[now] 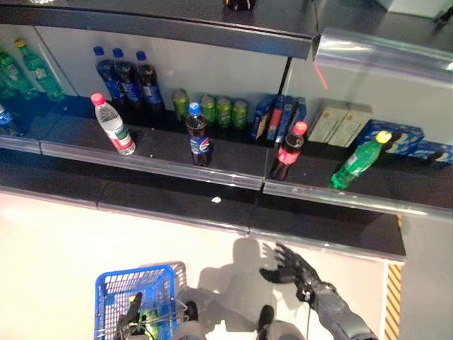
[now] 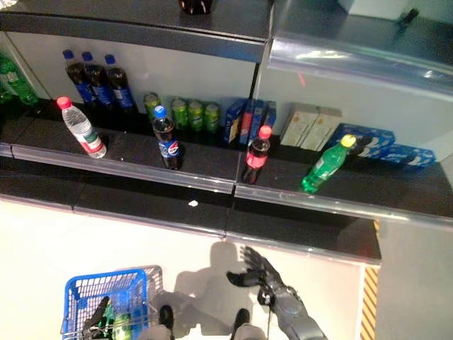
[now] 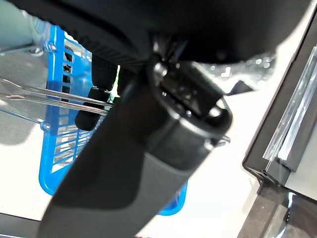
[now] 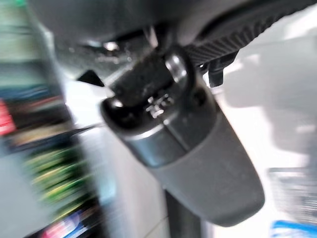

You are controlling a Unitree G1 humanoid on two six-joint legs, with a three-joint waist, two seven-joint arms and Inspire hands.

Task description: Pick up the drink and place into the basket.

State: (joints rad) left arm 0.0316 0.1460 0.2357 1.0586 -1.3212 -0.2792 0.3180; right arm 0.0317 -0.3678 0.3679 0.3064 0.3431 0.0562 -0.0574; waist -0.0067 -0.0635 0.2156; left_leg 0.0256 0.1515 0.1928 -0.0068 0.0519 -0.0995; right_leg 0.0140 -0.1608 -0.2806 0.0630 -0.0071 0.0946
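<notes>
My left hand (image 1: 131, 314) is shut on the thin wire handles of the blue basket (image 1: 113, 287), which hangs low at the left; the basket also shows in the left wrist view (image 3: 57, 148). A green drink (image 1: 150, 317) lies inside it. My right hand (image 1: 291, 268) is open and empty, low at the right, well below the shelf. On the shelf's front stand a blue-capped cola bottle (image 1: 197, 134), a red-capped cola bottle (image 1: 289, 151), a tilted water bottle (image 1: 113, 125) and a tilted green bottle (image 1: 359, 160).
Further back on the shelf are dark cola bottles (image 1: 129, 78), green cans (image 1: 216, 110), blue cartons (image 1: 277, 117), pale boxes (image 1: 338, 124) and green bottles (image 1: 32, 71) at far left. A lower dark ledge (image 1: 212, 209) juts toward me. Yellow-black floor tape (image 1: 393, 297) lies right.
</notes>
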